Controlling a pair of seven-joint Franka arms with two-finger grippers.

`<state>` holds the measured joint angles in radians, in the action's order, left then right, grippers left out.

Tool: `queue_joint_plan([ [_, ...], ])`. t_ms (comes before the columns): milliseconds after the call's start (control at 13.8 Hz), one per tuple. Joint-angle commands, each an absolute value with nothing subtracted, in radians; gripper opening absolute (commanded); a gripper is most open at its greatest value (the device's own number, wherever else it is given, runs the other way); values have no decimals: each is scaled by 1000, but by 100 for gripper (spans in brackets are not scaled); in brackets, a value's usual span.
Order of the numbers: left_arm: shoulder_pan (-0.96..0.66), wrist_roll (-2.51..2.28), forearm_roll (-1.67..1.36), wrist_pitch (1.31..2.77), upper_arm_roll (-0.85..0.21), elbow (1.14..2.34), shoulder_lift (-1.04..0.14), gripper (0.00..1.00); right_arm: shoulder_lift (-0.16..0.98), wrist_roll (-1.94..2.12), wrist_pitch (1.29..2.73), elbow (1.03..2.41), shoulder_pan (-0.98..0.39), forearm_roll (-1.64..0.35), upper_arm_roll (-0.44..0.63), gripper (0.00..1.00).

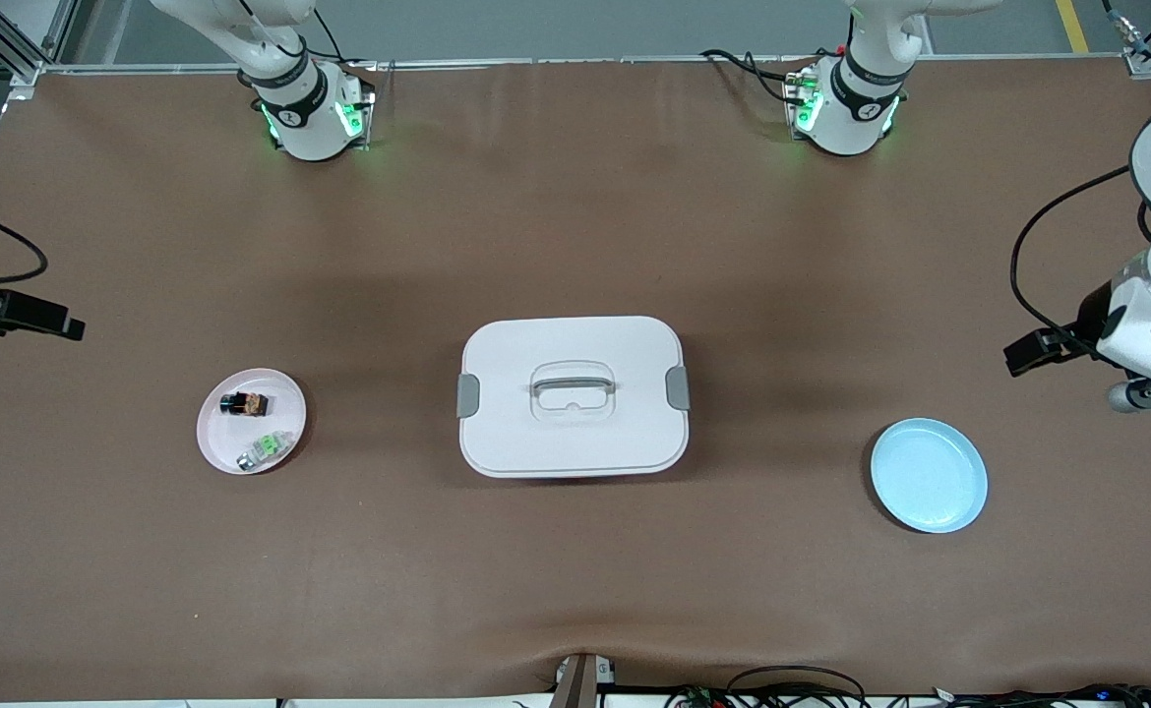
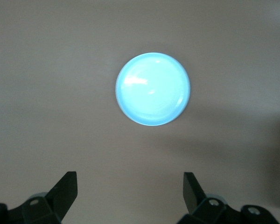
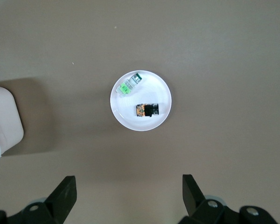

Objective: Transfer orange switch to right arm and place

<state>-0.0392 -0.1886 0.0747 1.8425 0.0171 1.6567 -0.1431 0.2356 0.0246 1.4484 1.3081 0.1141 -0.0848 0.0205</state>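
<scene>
The left tool [image 2: 129, 193] hangs high over the left arm's end of the counter [image 1: 575, 226], its two dark fingers [image 2: 65, 189] spread wide with nothing between them. In its own wrist view it looks straight down on a pale blue plate [image 2: 153, 88], which sits bare on the brown surface. In the front view this arm's gripper and wrist show, reaching in from the right edge of the picture, above and to the side of that blue plate [image 1: 929, 475].

The right tool [image 3: 129, 193] is likewise up in the air over the right arm's end of the counter, fingers [image 3: 192, 189] fully apart and holding nothing. Below it lies a small white plate [image 3: 130, 119] carrying two small parts. One is the orange switch [image 3: 147, 110], a black blocky piece with an orange face, lying on its side on the plate. Just beside it, apart from it, lies a green-and-clear component [image 3: 129, 84].

In the front view the orange switch [image 1: 244, 403] rests on the half of the white plate [image 1: 216, 428] farther from the camera, with the green-and-clear component [image 1: 266, 449] nearer to the camera.

Between the two plates, in the middle of the counter, stands a white lidded box [image 1: 573, 395] with a handle on top and grey latches at both ends. One corner of it shows in the right wrist view.
</scene>
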Motion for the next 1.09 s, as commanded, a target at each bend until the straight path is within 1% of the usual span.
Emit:
queue_joint_plan([
  [0,-40,-163,16,1819,11,1664,-84,100,151,14,1395,1315,130,-80,23,100],
  [145,-46,-169,-5,1799,8,1669,-49,100,126,18,1388,1315,135,-80,23,100],
  [363,-44,-158,-23,1783,3,1669,-17,100,124,17,1373,1318,144,-75,23,100],
  [581,-35,-161,-21,1760,-23,1664,12,100,120,21,1351,1334,149,-87,18,100],
  [799,-35,-156,-17,1730,-18,1652,52,100,84,28,1374,1371,54,-45,58,100],
  [1017,-34,-135,-11,1628,-18,1635,66,100,71,56,1411,1388,38,-37,61,100],
])
